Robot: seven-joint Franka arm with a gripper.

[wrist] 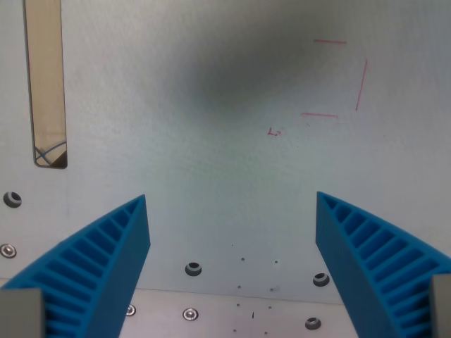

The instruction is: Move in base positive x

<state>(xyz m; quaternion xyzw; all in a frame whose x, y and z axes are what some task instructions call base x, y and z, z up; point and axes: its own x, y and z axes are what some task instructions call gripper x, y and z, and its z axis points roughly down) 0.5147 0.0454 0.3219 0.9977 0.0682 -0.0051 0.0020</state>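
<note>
Wrist view looked down on a pale table (211,162). Hand (232,232) was wide open w/ nothing held; blue ribbed fingers (99,267) sat at bottom left & right. Red pen marks (338,77) lay upper right, a narrow slot (48,84) upper left, bolt heads (192,268) along the bottom.

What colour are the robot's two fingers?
Bright blue with ribs, clear in the wrist view: fingers.
</note>
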